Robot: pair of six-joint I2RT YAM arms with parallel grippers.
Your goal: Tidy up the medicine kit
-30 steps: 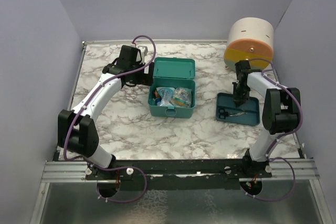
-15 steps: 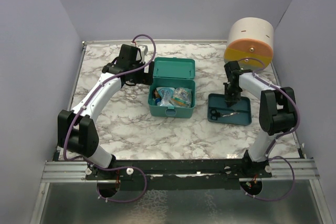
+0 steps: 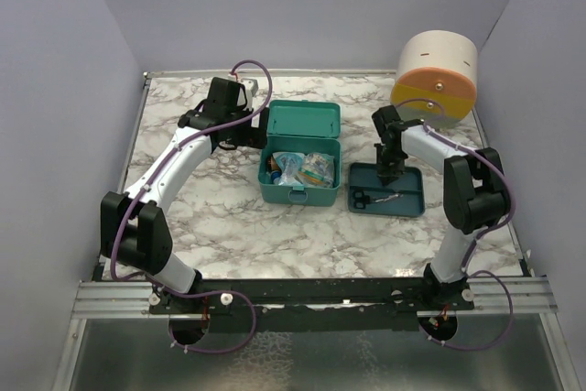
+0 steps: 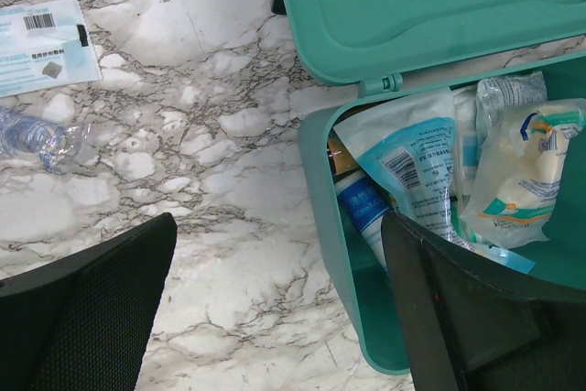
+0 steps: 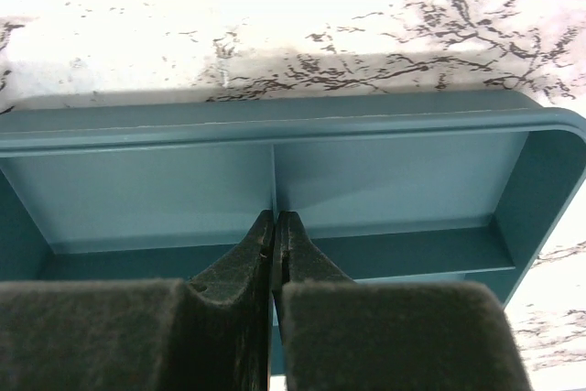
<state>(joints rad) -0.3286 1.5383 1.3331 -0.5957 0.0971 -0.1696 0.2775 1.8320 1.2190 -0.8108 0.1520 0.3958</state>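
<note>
The medicine kit (image 3: 300,192) is a teal box in the middle of the table with its lid (image 3: 303,121) open, and it holds several packets and a tube (image 4: 414,164). My left gripper (image 3: 249,132) is open at the kit's left side. In the left wrist view it (image 4: 277,226) hovers above the table by the kit's left wall (image 4: 327,217), with no finger inside the box. My right gripper (image 3: 387,171) is shut on the middle divider (image 5: 273,171) of the shallow teal tray (image 3: 409,205), which lies just right of the kit.
Black scissors (image 3: 364,197) lie in the tray's left part. The round cream, orange and yellow drawer unit (image 3: 437,80) stands at the back right. A flat white packet (image 4: 41,43) and a clear wrapper (image 4: 37,139) lie on the marble left of the kit.
My right gripper has moved left with the tray in its grip, bringing the tray close beside the kit. The left arm and the kit have not moved.
</note>
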